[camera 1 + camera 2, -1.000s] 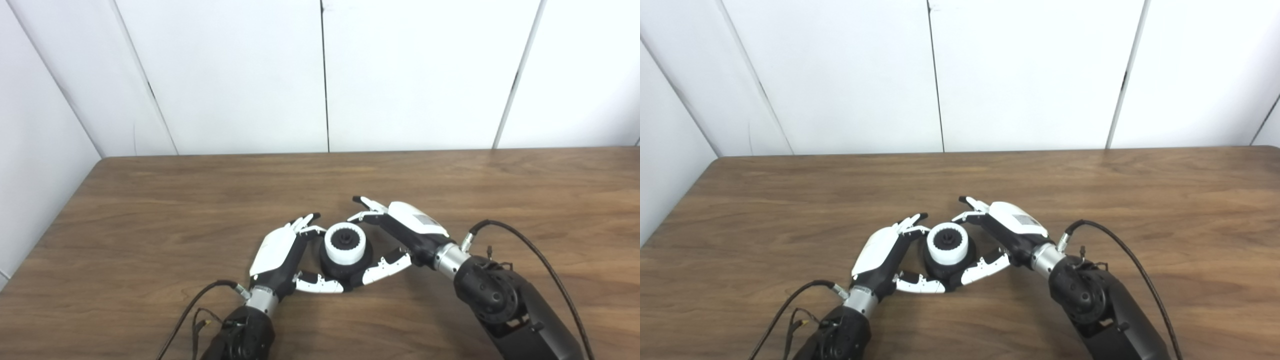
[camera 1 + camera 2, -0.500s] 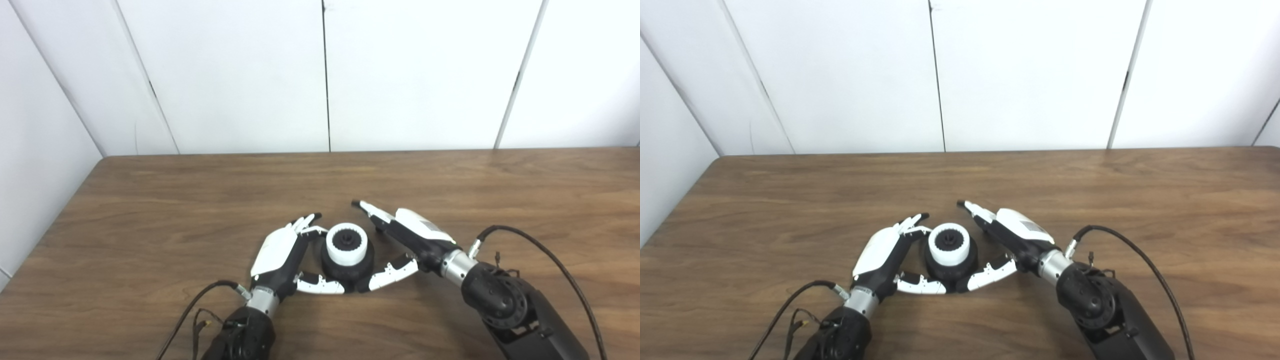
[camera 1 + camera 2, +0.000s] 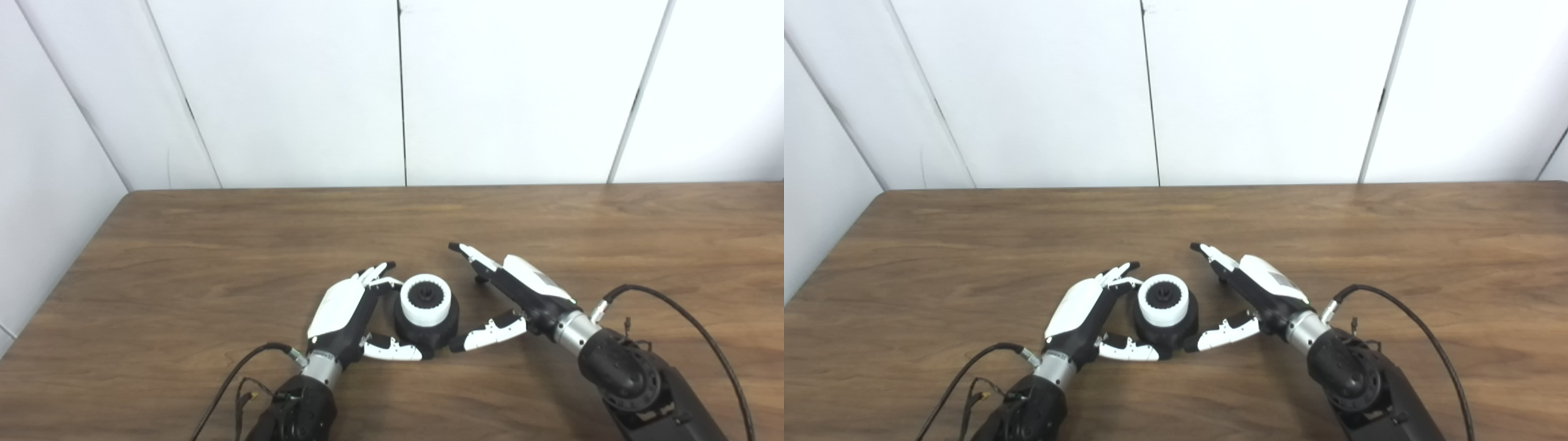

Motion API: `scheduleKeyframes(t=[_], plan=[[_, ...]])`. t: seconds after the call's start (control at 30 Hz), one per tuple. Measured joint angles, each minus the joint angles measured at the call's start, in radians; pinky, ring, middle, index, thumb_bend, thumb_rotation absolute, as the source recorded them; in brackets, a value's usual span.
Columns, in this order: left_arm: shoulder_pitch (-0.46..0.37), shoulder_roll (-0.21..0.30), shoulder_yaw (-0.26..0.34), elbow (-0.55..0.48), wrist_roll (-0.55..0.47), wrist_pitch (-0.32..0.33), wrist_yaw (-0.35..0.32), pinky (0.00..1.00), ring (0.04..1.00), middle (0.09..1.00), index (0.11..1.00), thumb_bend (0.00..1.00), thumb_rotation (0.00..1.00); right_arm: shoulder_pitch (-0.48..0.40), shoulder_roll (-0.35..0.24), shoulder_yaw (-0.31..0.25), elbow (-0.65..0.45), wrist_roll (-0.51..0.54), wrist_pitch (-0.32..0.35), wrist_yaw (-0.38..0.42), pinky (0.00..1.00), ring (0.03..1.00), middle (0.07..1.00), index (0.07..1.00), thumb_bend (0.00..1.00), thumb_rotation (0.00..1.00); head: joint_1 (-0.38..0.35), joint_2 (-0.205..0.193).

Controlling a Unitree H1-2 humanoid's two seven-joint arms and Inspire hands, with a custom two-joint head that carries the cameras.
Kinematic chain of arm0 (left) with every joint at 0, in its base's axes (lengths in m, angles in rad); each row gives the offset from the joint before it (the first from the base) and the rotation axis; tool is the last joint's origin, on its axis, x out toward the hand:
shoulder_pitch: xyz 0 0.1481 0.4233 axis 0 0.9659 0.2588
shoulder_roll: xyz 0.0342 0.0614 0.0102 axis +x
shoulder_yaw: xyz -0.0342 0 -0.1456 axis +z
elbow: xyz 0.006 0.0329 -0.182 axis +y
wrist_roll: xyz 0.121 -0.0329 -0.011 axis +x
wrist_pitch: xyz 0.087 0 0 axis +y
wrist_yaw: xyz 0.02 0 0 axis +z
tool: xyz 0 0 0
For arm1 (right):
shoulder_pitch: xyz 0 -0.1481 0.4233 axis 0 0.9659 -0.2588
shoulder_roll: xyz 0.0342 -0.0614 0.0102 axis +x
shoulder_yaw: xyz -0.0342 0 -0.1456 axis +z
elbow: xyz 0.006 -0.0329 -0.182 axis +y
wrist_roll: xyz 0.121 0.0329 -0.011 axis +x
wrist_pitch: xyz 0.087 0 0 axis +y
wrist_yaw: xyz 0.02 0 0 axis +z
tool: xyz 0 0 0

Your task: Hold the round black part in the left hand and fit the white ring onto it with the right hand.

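White ring [image 3: 425, 299] sits on round black part [image 3: 427, 326], frame centre — left hand [image 3: 349, 309] cradles it w/ spread fingers; right hand [image 3: 511, 297] open, just right, apart.

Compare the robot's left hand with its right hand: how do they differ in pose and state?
The left hand curls round the round black part, fingers and thumb against it; the right hand is open, apart from it. The left hand's fingers bend inward; the right hand's fingers stretch straight. Both are white and black, low over the wooden table, flanking the white ring.
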Motion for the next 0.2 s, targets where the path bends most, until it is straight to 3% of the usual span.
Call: scheduleKeyframes(t=[0.2], plan=[[0.000,0.001,0.001,0.000,-0.004,-0.002,-0.006,0.97,0.965,0.960,0.589,0.84,0.37,0.009,-0.001,-0.006,-0.004,0.000,-0.001,-0.010,0.82,0.974,1.000,1.000,1.00,0.46,-0.008,0.003]])
